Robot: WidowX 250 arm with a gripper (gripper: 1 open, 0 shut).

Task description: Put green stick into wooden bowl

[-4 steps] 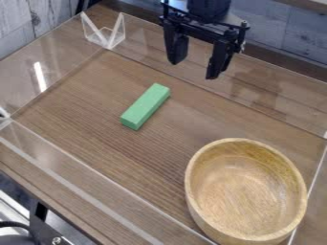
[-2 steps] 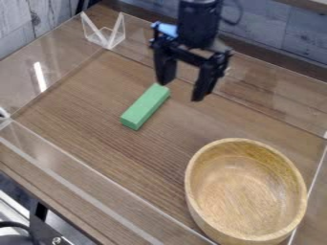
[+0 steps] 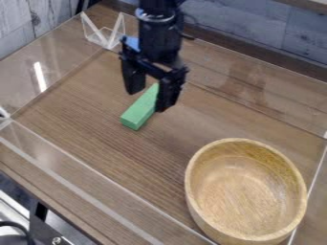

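The green stick (image 3: pixel 143 108) lies on the wooden table (image 3: pixel 90 144), and you can see its upper end sitting right between the two fingers (image 3: pixel 132 79) of your gripper (image 3: pixel 149 93). The jaws stand wide apart, one finger on the stick's left side and the other on its right, with a gap showing; whether either finger touches the bar you cannot tell from this angle. The gripper points downward and holds nothing. The lower half of the stick juts out toward you, clear of the fingers. Compared with the frames a moment earlier, your gripper has travelled left and down from the back of the table, where it hung well apart from the stick. The stick itself has not moved. The wooden bowl (image 3: pixel 202 206) sits at lower right, well apart.
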